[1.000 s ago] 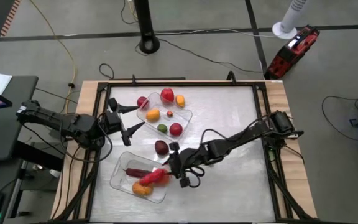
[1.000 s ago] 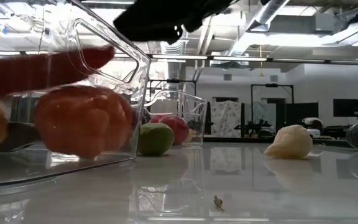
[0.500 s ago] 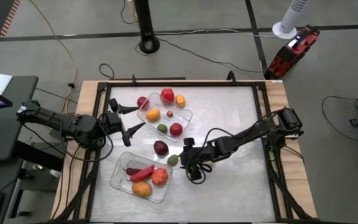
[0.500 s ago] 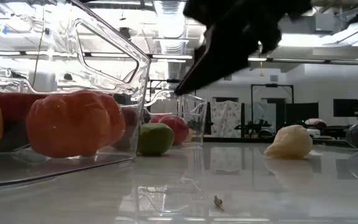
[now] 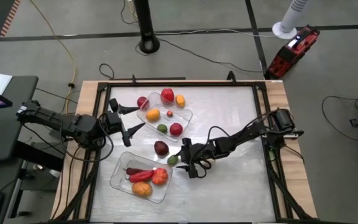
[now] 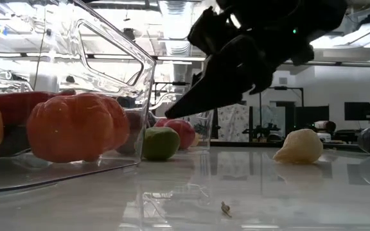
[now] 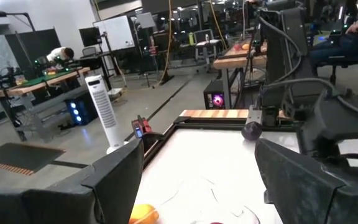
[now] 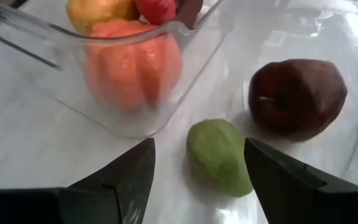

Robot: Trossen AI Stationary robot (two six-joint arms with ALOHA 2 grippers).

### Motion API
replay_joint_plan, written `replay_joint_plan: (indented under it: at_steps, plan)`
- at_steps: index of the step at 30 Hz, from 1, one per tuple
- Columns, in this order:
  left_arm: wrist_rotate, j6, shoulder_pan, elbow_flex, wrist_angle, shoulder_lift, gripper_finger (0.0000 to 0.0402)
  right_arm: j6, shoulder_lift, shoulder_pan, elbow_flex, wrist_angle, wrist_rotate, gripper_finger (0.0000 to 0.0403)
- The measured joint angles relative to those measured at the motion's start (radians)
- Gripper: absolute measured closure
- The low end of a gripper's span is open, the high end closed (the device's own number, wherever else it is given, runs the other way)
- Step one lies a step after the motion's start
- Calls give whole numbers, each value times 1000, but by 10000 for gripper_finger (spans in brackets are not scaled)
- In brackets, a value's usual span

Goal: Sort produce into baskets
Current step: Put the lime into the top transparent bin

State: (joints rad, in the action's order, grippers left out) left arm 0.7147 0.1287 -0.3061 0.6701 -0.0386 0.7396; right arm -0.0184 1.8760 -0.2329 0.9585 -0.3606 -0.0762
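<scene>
1. While hanging low over the white desk point(image 5: 229, 180), right gripper point(image 5: 184, 157) pointed at a small green fruit point(image 5: 173, 160), fingers point(image 8: 124, 179) spread apart and empty.
2. Lay on the desk, that green fruit point(image 8: 219, 156), just ahead of the fingertips, not touched by either finger.
3. Sat just beside it a dark maroon apple-like fruit point(image 5: 161, 147), also on the desk, between the two baskets.
4. Held a red pepper-like piece, an orange tomato-like piece point(image 5: 160, 177), a yellow-orange piece point(image 5: 142, 188) and a dark reddish piece: the near clear plastic basket point(image 5: 118, 179), close beside the green fruit.
5. Held an orange piece point(image 5: 153, 114), a red round piece point(image 5: 176, 129), a small green piece and a tiny red piece: the far clear plastic basket point(image 5: 188, 115).
6. Rested at that far basket's outer edge three more pieces: dark red point(image 5: 142, 101), bright red point(image 5: 167, 95) and yellow-orange point(image 5: 180, 99).
7. Showed in the low view a whitish garlic-like piece point(image 6: 299, 146) alone on the desk, well apart from the baskets.
8. Waited at the desk's left edge, left gripper point(image 5: 128, 119), fingers point(image 7: 114, 173) apart, holding nothing.
</scene>
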Motion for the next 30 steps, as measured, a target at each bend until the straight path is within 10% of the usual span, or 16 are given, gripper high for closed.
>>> replay_joint_plan:
  at_steps: [12, 30]
  plan:
    - [0, -2, 0, 0, 3, 0, 107, -89, 77, 14, 3, -105, -13, 64]
    - [4, 1, 0, 0, 6, 0, 107, -119, 164, 27, 26, -144, -50, 97]
